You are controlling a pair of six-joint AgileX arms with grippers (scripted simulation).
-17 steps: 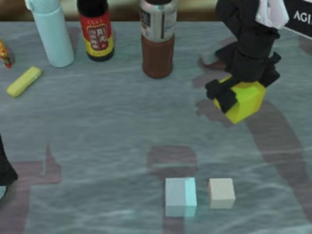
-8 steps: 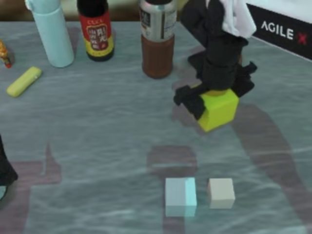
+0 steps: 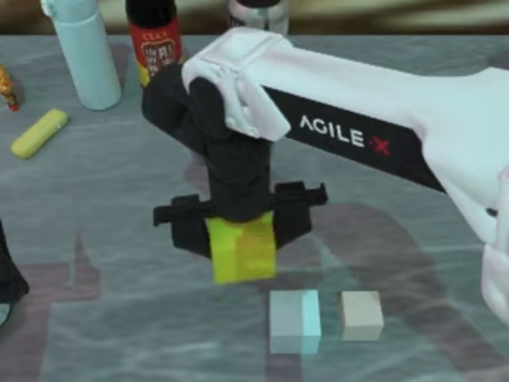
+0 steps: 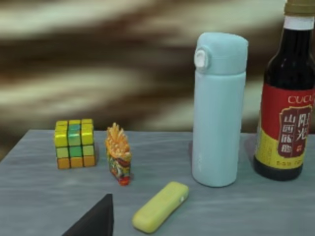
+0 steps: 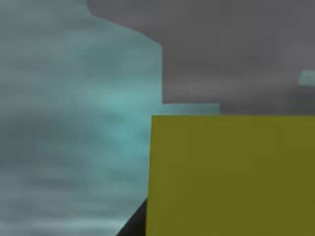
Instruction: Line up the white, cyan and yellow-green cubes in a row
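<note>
Front row: cyan cube point(image 3: 295, 321) and white cube point(image 3: 362, 315) side by side, lower right of centre, apart.
Right gripper point(image 3: 241, 239): centre of frame, clamped on the yellow-green cube point(image 3: 242, 251), just upper left of the cyan one, edges a little turned.
Behind: yellow-green bar point(image 3: 39, 132), thermos point(image 3: 83, 52), sauce bottle point(image 3: 155, 44), upper left.
Left arm point(image 3: 9, 278): left edge, parked.

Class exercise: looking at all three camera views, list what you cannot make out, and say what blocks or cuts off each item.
- Yellow-green cube, top view: the right gripper covers its upper part, so whether it touches the table is unclear.
- Brown bottle, top view: mostly behind the right arm.
- Left gripper, left wrist view: cut off by the edge.
- Right wrist view: the cube covers its lower right part; the cyan cube and white cube are out of frame.
</note>
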